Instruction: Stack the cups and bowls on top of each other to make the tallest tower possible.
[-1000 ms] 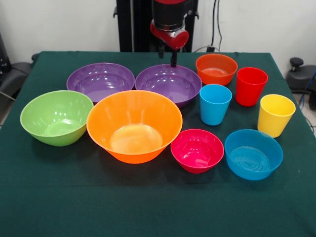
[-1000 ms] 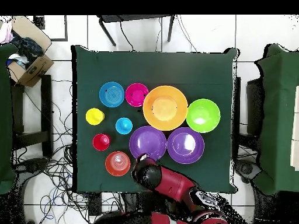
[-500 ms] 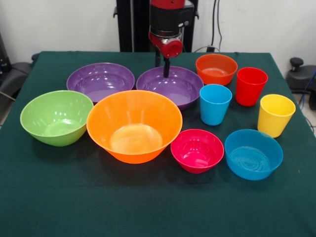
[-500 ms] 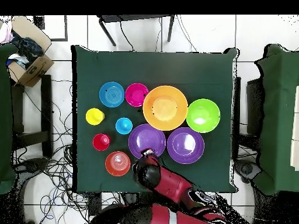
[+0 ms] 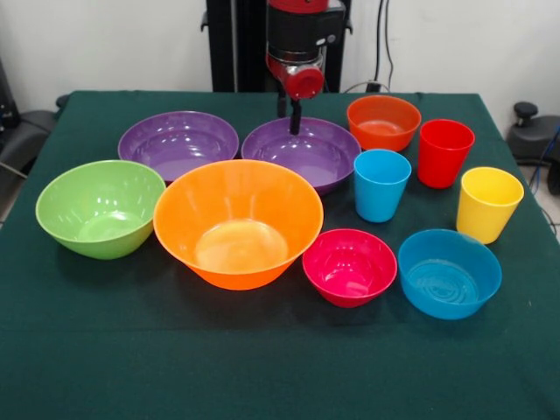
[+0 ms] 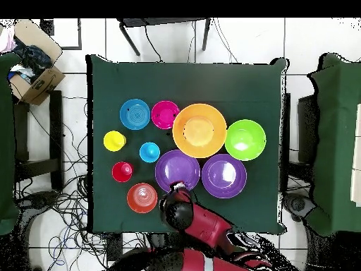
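Observation:
All cups and bowls stand apart on the green table point(image 5: 262, 367); nothing is stacked. The large orange bowl point(image 5: 238, 223) is in the middle, with the lime green bowl point(image 5: 101, 207) to its left. Two purple bowls point(image 5: 178, 142) point(image 5: 306, 153) sit behind them. The small orange bowl point(image 5: 383, 122), red cup point(image 5: 444, 153), blue cup point(image 5: 381, 184), yellow cup point(image 5: 488, 204), pink-red bowl point(image 5: 349, 266) and small blue bowl point(image 5: 449, 272) are on the right. My gripper point(image 5: 290, 118) is open and straddles the far rim of the right purple bowl. It also shows in the overhead view point(image 6: 178, 188).
In the overhead view a cardboard box point(image 6: 32, 67) stands off the table's upper left, and cables lie on the floor. The robot's pedestal point(image 5: 236, 44) stands behind the table's far edge.
My gripper has come down and slightly left, from above the right purple bowl's far edge to its rim. That bowl has shifted slightly toward the front; the other bowls and cups have not moved.

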`<control>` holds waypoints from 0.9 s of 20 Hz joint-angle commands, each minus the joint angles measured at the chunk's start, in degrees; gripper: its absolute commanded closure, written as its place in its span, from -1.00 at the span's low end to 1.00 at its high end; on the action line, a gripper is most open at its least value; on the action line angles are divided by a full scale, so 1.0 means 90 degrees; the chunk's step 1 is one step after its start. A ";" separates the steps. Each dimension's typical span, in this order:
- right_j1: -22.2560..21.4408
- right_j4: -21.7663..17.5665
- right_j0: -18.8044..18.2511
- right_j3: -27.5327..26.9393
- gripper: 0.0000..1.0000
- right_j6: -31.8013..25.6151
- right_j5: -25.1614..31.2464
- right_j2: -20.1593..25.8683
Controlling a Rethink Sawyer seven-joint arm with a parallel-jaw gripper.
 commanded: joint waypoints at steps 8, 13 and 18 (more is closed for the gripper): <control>0.0963 -0.0083 -0.0006 -0.0288 -1.00 0.0924 -0.0409 0.0514; 0.1144 -0.0167 -0.0013 -0.0389 -1.00 0.0862 -0.0520 0.0530; 0.1219 -0.0300 0.0238 -0.0580 -1.00 0.0572 -0.0623 0.0270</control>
